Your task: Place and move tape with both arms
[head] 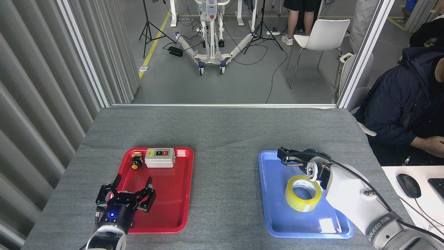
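The tape [302, 193] lies flat, core up, in the blue tray [277, 222] on the right of the grey worktop [222, 132], near the tray's middle. Nothing grips it.

The right gripper [285, 155] hangs above the tray's far end, just beyond the roll and apart from it. It is seen from the side and dark, fingers pointing left, and how far its jaws stand apart cannot be told; they hold nothing. The white right arm [350, 194] comes in from the lower right, its wrist passing close beside the roll's right edge.

The left gripper [126, 194] hovers over the near left corner of the red tray [180, 187], jaws spread wide, fingers [150, 189] splayed outward and empty, a blue light showing on its body. It touches nothing.

At the far end of the red tray sit a grey-white switch box [160, 157] and, just beside it on the left, a small black and yellow button [136, 163], both well apart from the left gripper.
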### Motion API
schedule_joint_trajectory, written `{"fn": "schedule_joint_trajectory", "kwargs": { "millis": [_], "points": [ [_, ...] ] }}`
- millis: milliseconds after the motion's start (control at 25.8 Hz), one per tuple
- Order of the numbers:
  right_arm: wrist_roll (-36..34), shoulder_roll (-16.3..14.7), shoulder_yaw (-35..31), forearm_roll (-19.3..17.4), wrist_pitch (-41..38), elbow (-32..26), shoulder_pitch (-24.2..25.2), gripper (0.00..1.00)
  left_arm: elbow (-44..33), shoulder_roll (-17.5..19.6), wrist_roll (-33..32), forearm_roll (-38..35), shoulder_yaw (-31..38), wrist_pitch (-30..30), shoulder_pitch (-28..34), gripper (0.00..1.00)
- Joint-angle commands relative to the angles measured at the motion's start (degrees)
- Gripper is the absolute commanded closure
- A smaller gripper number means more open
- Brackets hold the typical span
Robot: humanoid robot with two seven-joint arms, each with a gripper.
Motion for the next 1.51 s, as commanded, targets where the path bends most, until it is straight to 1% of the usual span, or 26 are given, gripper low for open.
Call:
{"fn": "schedule_joint_trajectory", "kwargs": {
  "millis": [0,39,116,155,232,271,310,349,426,542,581,658,697,736,852,968,1123,1239,1472],
  "points": [
    [-12.5,-2.7,-5.3,4.6,-8.5,-1.0,2.8,0.02,0.0,0.0,0.0,0.0,0.1,0.0,0.2,0.00],
    [-14.6,-2.7,-8.3,7.5,-9.6,-1.9,4.4,0.02,0.0,0.0,0.0,0.0,0.0,0.0,0.3,0.00],
    [-19.0,-1.8,-17.7,17.7,-9.8,-3.6,9.3,0.02,0.0,0.0,0.0,0.0,0.0,0.0,0.3,0.00],
    [-21.1,-0.7,-22.8,23.9,-9.8,-4.6,11.9,0.02,0.0,0.0,0.0,0.0,0.1,0.0,0.3,0.00],
    [-24.7,3.4,-32.3,36.3,-10.2,-8.2,17.9,0.02,0.0,0.0,0.0,0.1,0.1,0.0,0.3,0.00],
    [-25.6,5.5,-36.8,41.4,-10.4,-10.8,21.1,0.02,0.0,0.0,0.0,0.0,0.1,0.0,0.3,0.00],
    [-25.7,7.3,-40.3,45.1,-10.5,-13.9,24.2,0.02,0.0,0.0,0.1,0.0,0.1,0.0,0.3,0.00],
    [-25.6,8.4,-42.8,46.7,-10.5,-17.2,27.1,0.02,0.0,0.0,0.1,0.0,0.1,0.0,0.3,0.00],
    [-25.1,9.0,-44.5,46.9,-10.5,-22.5,31.7,0.02,0.0,0.0,0.1,0.1,0.1,0.0,0.3,0.00],
    [-21.4,8.8,-44.9,46.5,-9.8,-27.7,36.9,0.02,0.0,0.0,0.1,0.1,0.1,0.0,0.3,0.00],
    [-19.3,8.5,-45.0,45.9,-9.7,-29.7,38.6,0.02,0.0,0.0,0.1,0.1,0.1,0.0,0.3,0.00],
    [-15.7,8.4,-46.9,42.8,-9.7,-34.2,42.0,0.02,0.0,0.0,0.1,0.0,0.1,0.0,0.3,0.00],
    [-14.9,8.4,-47.9,41.6,-9.7,-36.4,43.9,0.02,0.0,0.0,0.1,0.0,0.1,0.0,0.3,0.00],
    [-14.9,8.4,-48.4,41.1,-9.7,-38.0,45.0,0.02,0.0,0.0,0.1,0.0,0.1,0.0,0.3,0.00],
    [-15.6,8.0,-48.5,41.2,-9.3,-39.5,46.2,0.02,0.0,0.0,0.0,0.1,0.1,0.1,0.3,0.00],
    [-17.1,7.6,-48.9,41.2,-8.3,-41.4,49.3,0.02,0.1,0.0,0.1,0.1,0.1,0.1,0.4,0.00],
    [-17.0,9.6,-51.3,42.2,-8.4,-43.6,52.0,0.01,0.1,0.0,0.1,0.2,0.2,0.1,0.4,0.00],
    [-17.0,9.5,-51.3,43.9,-8.8,-44.3,53.6,0.01,0.1,0.0,0.1,0.3,0.2,0.1,0.4,0.00],
    [-17.1,8.5,-50.8,43.7,-9.0,-44.1,53.4,0.01,1.2,0.0,0.1,2.3,1.2,0.1,0.4,0.00]
  ]
}}
